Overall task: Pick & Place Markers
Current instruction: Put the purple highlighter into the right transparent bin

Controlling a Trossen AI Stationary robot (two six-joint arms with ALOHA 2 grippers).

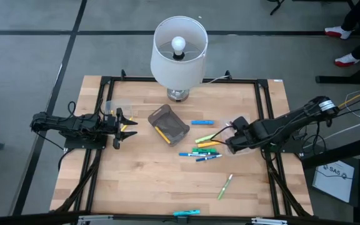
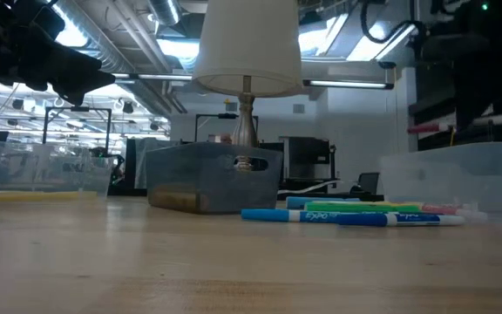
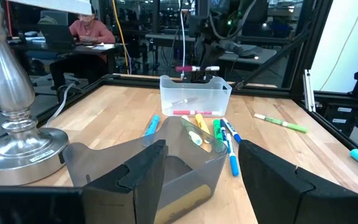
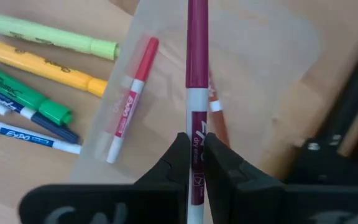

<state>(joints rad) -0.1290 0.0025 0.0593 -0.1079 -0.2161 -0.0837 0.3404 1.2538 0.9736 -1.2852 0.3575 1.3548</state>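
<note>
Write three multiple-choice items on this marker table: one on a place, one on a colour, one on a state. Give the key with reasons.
1. Where does the table lamp stand?
A. At the table's far edge, near the middle
B. Inside the grey bin
C. At the near edge by the cyan marker

2. What colour is the cap of the marker in the right gripper?
A. Yellow
B. Dark pink
C. Blue

3. How are the left gripper fingers set?
A. Shut on a green marker
B. Shut on the lamp base
C. Open, holding nothing

Key:
1 A: the high view shows the lamp at the far edge, beyond the grey bin.
2 B: the right wrist view shows a dark pink cap on a white barrel pinched between the fingers, over a clear bin.
3 C: the left wrist view shows the fingers spread apart and holding nothing.
</note>
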